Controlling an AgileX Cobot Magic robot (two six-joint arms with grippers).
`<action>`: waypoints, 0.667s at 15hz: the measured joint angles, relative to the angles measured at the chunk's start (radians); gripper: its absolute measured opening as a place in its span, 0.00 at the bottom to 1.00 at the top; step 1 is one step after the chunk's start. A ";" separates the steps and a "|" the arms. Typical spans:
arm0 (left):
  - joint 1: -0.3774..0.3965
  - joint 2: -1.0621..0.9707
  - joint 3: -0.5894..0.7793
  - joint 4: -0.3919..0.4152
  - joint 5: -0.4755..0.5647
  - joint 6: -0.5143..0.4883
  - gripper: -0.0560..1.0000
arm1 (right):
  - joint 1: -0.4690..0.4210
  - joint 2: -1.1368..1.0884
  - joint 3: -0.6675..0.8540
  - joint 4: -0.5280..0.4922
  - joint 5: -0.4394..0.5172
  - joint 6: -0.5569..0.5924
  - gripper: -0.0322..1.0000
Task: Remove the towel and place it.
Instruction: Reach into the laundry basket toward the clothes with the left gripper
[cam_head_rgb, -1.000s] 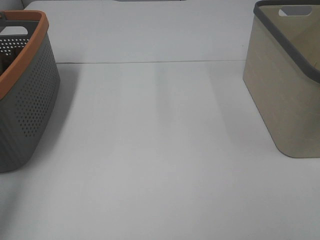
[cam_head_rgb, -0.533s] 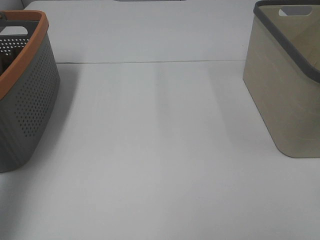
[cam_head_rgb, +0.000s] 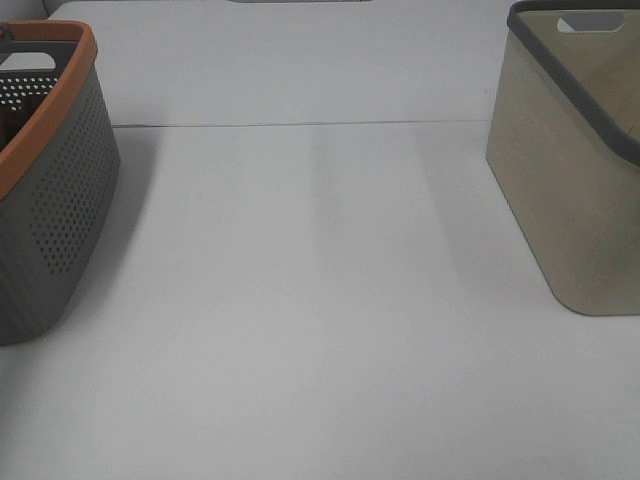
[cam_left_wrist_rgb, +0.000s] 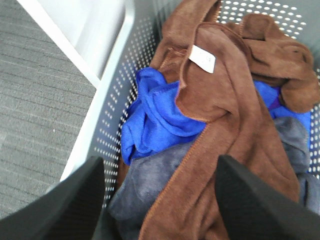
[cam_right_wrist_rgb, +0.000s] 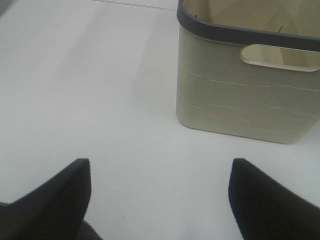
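hovering over a heap of towels, the left gripper (cam_left_wrist_rgb: 160, 207) hangs open-jawed above the grey basket (cam_left_wrist_rgb: 127, 75)

its two dark fingers (cam_left_wrist_rgb: 70, 200) stand wide apart, gripping nothing; just below and ahead of them lies the brown towel (cam_left_wrist_rgb: 225, 110), crumpled on top of the heap, its white label (cam_left_wrist_rgb: 202, 58) facing up further ahead. a blue towel (cam_left_wrist_rgb: 155, 117) shows from under it toward the basket's perforated wall, and a grey towel (cam_left_wrist_rgb: 145, 187) lies right under the gap between the fingers. the right gripper (cam_right_wrist_rgb: 160, 200), jaws likewise spread, hangs over the white table (cam_right_wrist_rgb: 100, 100), with the beige basket (cam_right_wrist_rgb: 240, 105) standing ahead of it and apart from it
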 joint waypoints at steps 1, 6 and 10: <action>0.019 0.032 -0.037 -0.023 0.008 0.016 0.64 | 0.000 0.000 0.000 0.000 0.000 0.000 0.74; 0.107 0.253 -0.222 -0.235 0.030 0.177 0.64 | 0.000 0.000 0.000 0.000 0.000 0.000 0.74; 0.112 0.409 -0.374 -0.275 0.077 0.210 0.64 | 0.000 0.000 0.000 0.000 0.000 0.000 0.74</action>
